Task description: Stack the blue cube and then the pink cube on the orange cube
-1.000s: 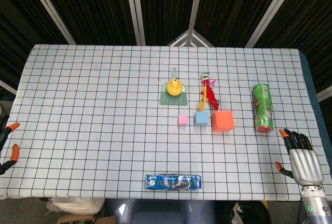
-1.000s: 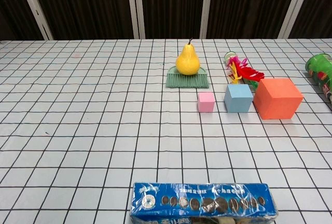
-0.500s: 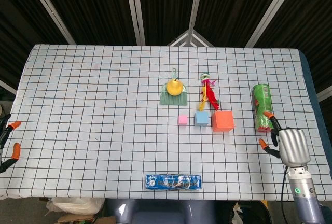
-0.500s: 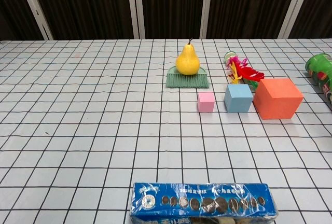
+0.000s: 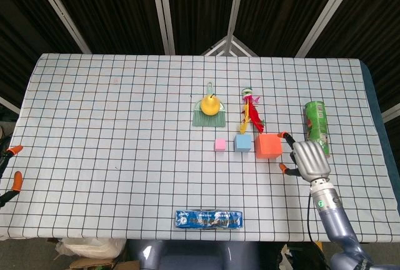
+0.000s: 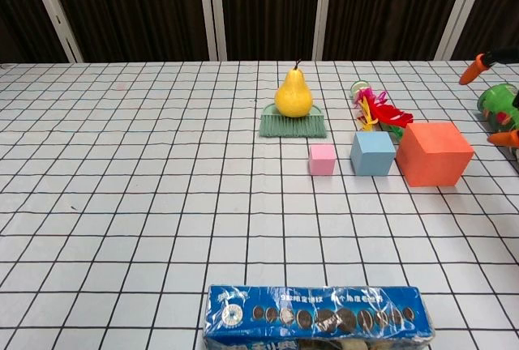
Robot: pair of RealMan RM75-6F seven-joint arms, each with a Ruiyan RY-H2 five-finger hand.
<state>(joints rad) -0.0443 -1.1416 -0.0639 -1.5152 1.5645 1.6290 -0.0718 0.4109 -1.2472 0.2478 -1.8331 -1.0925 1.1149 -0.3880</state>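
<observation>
The right robot hand (image 5: pixel 308 160), released, should pass over the orange cube (image 5: pixel 269 146) and grasp the blue cube (image 5: pixel 243 143) squarely.

You've swung the right hand (image 5: pixel 308 160) in from the table's edge; it's now just beside the orange cube (image 5: pixel 268 146), fingers spread.

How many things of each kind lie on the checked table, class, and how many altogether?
Cubes: 3, pink cube, blue cube, orange cube
Pear: 1
Green brush: 1
Feather toy: 1
Green can: 1
Blue packet: 1
Total: 8
</observation>
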